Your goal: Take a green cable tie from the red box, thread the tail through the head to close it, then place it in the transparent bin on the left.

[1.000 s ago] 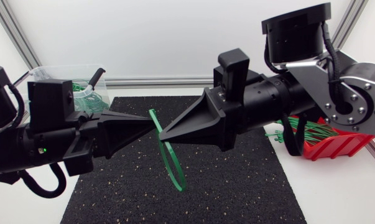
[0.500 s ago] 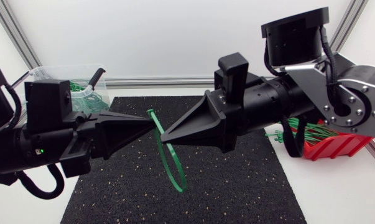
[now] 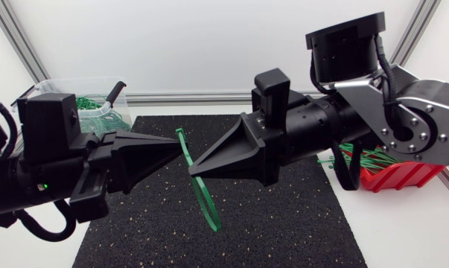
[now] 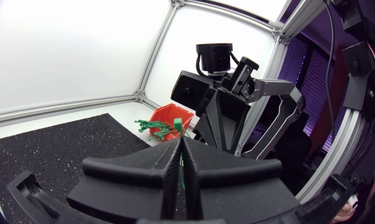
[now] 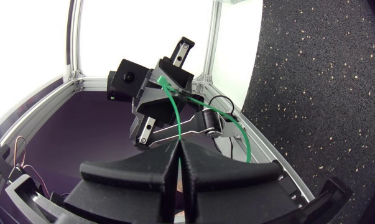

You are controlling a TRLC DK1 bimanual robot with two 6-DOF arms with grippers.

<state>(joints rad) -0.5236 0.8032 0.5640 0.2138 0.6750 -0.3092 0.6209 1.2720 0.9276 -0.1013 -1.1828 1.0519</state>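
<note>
Closest to me, my left gripper (image 3: 181,147) and right gripper (image 3: 193,167) meet tip to tip in the air over the middle of the table (image 3: 403,231), and the tie (image 3: 202,197) is caught between them. In the left wrist view my own fingers are pressed flat together with a green strip of tie pinched in the seam. The right wrist view shows the same thing: its fingers are closed on the tie, which runs from their tips straight ahead to the left gripper. So both are clamped on the one tie, from opposite sides. From the grip the tie bends down and away in a loop, hanging clear of the surface. A short end sticks up just above the left tips. I cannot tell whether the tail has gone through the head.

Under the loop lies the mat (image 3: 284,223), black and speckled, on the white table.

Further back on my right, behind the right arm, the box (image 3: 403,177) sits at the mat's edge with spare ties (image 3: 369,155) spilling over its rim. At the far left corner stands the bin (image 3: 60,83), with green ties (image 3: 86,103) inside.

Count: two grippers, one tie held, one mat, one box, one bin. The ties in box and bin are too tangled to number
</note>
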